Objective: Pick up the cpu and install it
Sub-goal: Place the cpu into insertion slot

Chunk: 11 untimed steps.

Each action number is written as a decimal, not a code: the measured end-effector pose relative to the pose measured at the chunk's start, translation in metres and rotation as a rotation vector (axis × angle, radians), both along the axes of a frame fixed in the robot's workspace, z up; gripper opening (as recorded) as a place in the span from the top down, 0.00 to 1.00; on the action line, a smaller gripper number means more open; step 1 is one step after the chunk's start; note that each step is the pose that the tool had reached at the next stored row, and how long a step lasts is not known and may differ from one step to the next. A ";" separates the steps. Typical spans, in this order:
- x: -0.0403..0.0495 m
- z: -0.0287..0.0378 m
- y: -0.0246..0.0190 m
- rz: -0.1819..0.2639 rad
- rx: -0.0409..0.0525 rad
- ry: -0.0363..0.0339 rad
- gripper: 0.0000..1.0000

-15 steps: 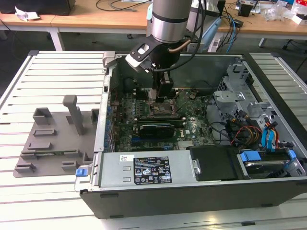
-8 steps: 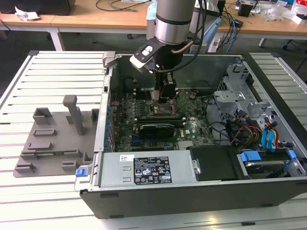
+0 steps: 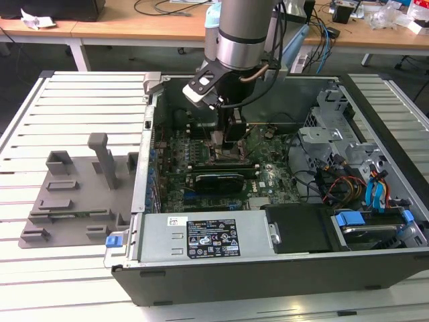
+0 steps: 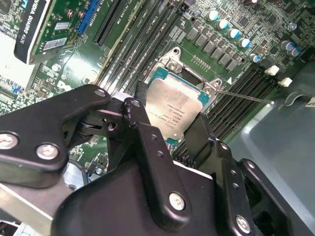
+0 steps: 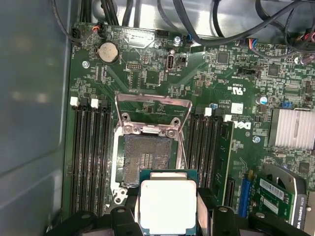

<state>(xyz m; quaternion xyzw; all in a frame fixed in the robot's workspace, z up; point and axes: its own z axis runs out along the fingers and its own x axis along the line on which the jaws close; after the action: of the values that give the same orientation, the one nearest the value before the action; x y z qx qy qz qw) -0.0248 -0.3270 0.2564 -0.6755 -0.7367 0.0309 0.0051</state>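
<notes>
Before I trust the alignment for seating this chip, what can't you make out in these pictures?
First wrist view: the cpu covers part of the socket, and the picture's edge cuts off one cpu side.
Second wrist view: the fingers hide the cpu's flanks; the cpu hides the socket's pins.
Both wrist views: the cpu's underside faces away.
Exterior view: the gripper hides the cpu and most of the socket.

Matt silvery metal top on the cpu (image 5: pixel 167 206), bright bare metal (reflective) socket frame (image 5: pixel 152 102), smooth green motherboard (image 5: pixel 147 73)
</notes>
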 end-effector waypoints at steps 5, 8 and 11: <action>0.0000 -0.0041 0.0000 0.000 -0.0001 0.0000 0.45; 0.0000 -0.0061 0.0000 0.000 -0.0001 0.0000 0.45; 0.0000 -0.0088 0.0001 0.000 -0.0001 0.0000 0.45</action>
<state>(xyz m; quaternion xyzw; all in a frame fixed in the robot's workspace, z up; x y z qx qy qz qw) -0.0248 -0.3269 0.2476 -0.6755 -0.7367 0.0309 0.0051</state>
